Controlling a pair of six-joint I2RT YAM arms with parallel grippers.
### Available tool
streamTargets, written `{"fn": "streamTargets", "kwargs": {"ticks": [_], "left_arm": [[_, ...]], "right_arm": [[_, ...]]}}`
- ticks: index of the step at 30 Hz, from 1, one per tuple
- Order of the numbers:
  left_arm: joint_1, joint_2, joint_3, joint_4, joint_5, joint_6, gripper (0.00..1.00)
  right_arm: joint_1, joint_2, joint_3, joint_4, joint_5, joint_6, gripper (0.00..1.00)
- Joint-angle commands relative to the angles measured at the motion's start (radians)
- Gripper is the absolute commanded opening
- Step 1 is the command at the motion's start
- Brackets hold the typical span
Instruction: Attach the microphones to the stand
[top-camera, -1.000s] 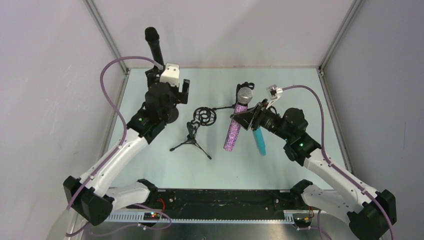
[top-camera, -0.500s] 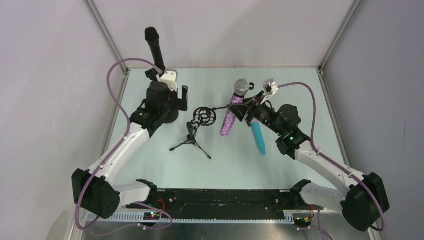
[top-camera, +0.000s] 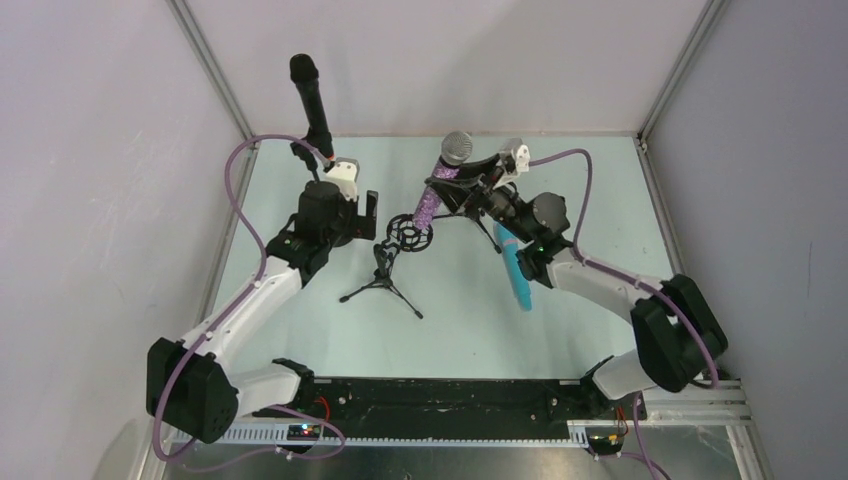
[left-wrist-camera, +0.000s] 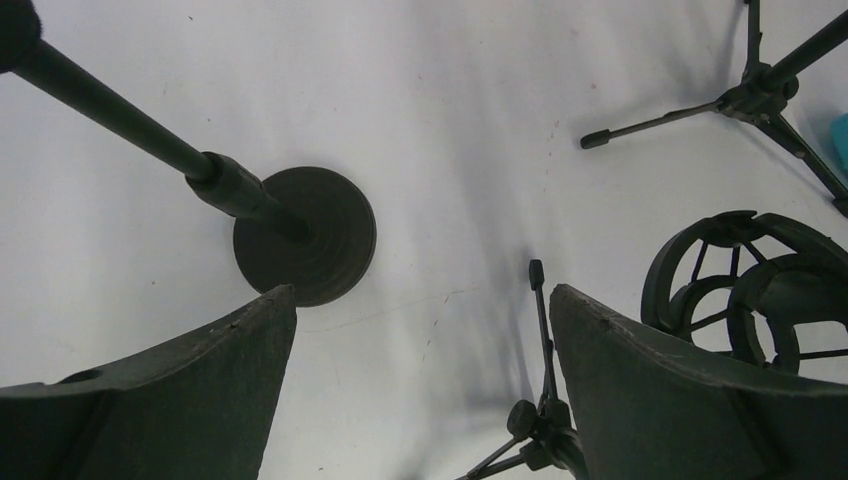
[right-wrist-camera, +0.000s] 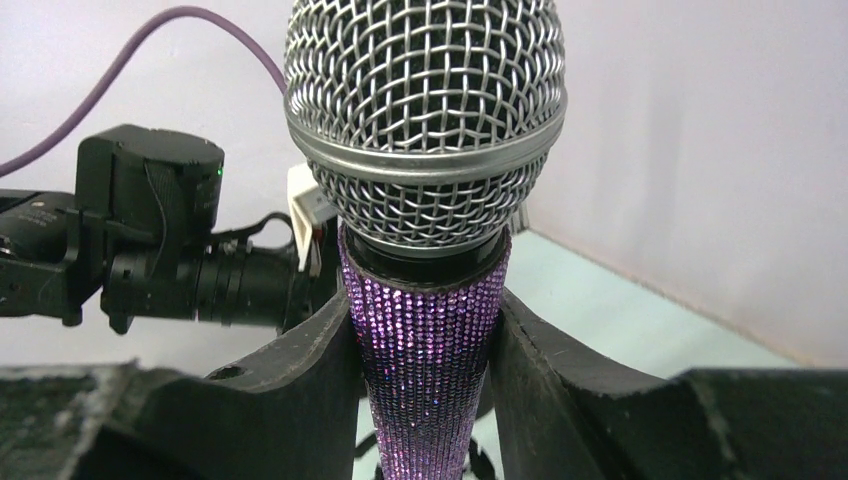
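1. While the two arms stood bolted at the near edge of the table (top-camera: 450, 325), the light blue microphone (top-camera: 519, 282) lay flat on it, right of centre. Nothing held it, and its far end was hidden under the right arm.
2. Left of it, near mid-table, a small tripod stand (top-camera: 383, 283) carried a round cage-like holder (top-camera: 408, 231) (left-wrist-camera: 745, 275) at its top.
3. Just left of that holder hung the left gripper (top-camera: 362, 207) (left-wrist-camera: 420, 292). Its fingers were spread wide with only bare table between them, and it gripped nothing.
4. Farther back and right of the holder, the right gripper (top-camera: 462, 192) (right-wrist-camera: 425, 335) was clamped on the glittery purple microphone (top-camera: 431, 197) (right-wrist-camera: 425, 390). Its two fingers pressed the sparkly body from both sides, just below the silver mesh head.
5. That microphone was lifted off the table and tilted. Its head pointed up and toward the back wall, and its lower end sat just beside the far rim of the round holder; whether the two touched could not be told.
6. A second tripod stand (left-wrist-camera: 765, 85) stood by the right gripper, mostly hidden by it from above.
7. Farthest away, in the back-left corner, the black microphone (top-camera: 312, 105) rose head-up on a stand with a round base (left-wrist-camera: 330, 235), apart from both grippers.
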Motion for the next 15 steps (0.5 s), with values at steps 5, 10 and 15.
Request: {"fn": "streamTargets", "kwargs": {"ticks": [5, 10, 15], "left_arm": [[0.007, -0.040, -0.014, 0.096, -0.030, 0.003, 1.00], [0.007, -0.039, -0.020, 0.106, -0.027, 0.005, 1.00], [0.007, -0.037, -0.023, 0.108, -0.028, 0.008, 1.00]], "right_arm": [[0.043, 0.131, 0.169, 0.263, -0.055, -0.021, 0.00], [0.063, 0.169, 0.171, 0.263, -0.062, -0.042, 0.00], [0.065, 0.183, 0.141, 0.282, -0.043, -0.041, 0.00]]}}
